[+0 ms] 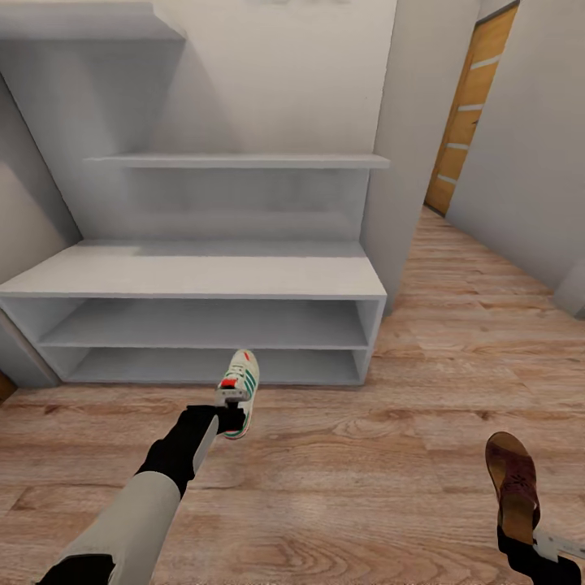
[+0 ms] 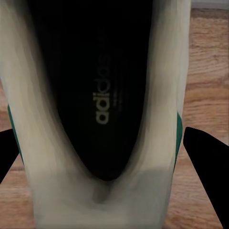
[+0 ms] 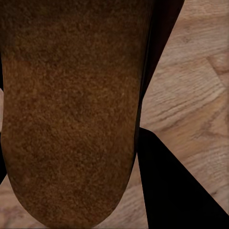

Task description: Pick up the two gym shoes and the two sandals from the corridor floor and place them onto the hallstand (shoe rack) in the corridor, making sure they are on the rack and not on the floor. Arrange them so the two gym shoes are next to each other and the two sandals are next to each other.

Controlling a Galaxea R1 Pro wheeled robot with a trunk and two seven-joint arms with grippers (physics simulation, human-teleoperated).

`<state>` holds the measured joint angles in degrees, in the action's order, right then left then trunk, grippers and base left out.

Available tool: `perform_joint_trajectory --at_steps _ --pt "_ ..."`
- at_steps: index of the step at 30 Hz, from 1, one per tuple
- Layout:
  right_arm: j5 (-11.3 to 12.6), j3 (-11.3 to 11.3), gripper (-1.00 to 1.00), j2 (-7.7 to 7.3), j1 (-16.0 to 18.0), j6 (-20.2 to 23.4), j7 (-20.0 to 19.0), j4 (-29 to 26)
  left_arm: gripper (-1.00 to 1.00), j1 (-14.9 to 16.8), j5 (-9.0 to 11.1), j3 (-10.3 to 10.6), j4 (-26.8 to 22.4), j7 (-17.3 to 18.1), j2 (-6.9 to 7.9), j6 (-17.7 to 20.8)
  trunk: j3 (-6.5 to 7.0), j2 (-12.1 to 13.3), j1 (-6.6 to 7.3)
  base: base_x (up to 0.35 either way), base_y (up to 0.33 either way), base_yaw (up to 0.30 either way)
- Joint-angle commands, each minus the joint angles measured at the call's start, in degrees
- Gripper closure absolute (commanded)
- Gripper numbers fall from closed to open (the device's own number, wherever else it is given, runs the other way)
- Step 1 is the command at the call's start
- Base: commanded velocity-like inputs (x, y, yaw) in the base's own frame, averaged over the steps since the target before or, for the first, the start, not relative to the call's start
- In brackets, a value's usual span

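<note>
Two shoes held, gym shoe [image 1: 239, 392] toe toward hallstand [image 1: 195, 280], sandal [image 1: 512, 479] likewise.

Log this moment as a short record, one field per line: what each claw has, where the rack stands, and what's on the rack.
left claw: shut on the heel of a gym shoe, toe pointing toward the rack
right claw: gripping the heel end of a sandal, strap side up
hallstand: straight ahead against the wall; no shoe visible on its bench top or two open tiers
floor: wood planks under both shoes
far right: wooden door down the corridor
</note>
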<state>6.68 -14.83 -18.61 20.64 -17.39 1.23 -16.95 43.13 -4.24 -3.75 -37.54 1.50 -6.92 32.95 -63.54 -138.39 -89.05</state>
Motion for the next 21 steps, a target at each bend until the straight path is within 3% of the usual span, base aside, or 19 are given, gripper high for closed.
perform_joint_trajectory --at_steps 1,6,12,14,16,21 --pt "0.79 0.24 1.0 -0.02 0.03 -0.19 0.07 -0.01 1.0 0.04 -0.42 -0.3 -0.14 0.17 -0.09 0.27 -0.31 -0.44 -0.21 0.0 0.0 -0.002" --pt "0.79 0.23 1.0 -0.02 0.02 -0.19 0.09 -0.15 1.0 0.15 -0.47 -0.25 -0.3 0.14 -0.17 0.42 -1.65 -2.44 -1.31 0.0 0.0 -0.001" --pt "0.79 0.23 1.0 -0.02 0.03 -0.23 0.09 -0.18 1.0 0.24 -0.59 -0.17 -0.75 0.09 -0.19 1.1 -2.04 -2.44 -1.31 0.0 0.0 0.0" --pt "0.78 0.34 1.0 -0.07 0.03 -0.31 0.05 -0.18 1.0 0.15 -0.62 0.37 -1.79 0.08 -0.11 1.28 -2.07 -2.44 -1.31 0.0 0.0 0.0" --pt "0.72 0.48 1.0 -0.1 0.02 -0.36 0.01 -0.12 1.0 0.18 -0.63 2.45 -3.15 -0.11 -0.21 2.43 -2.08 -2.44 -1.31 0.0 0.0 0.0" --pt "0.71 0.5 1.0 -0.11 0.03 -0.43 0.0 -0.1 1.0 0.07 -0.58 3.87 -6.19 -0.26 -0.16 3.65 -2.08 -2.44 -1.31 0.001 0.0 0.0"
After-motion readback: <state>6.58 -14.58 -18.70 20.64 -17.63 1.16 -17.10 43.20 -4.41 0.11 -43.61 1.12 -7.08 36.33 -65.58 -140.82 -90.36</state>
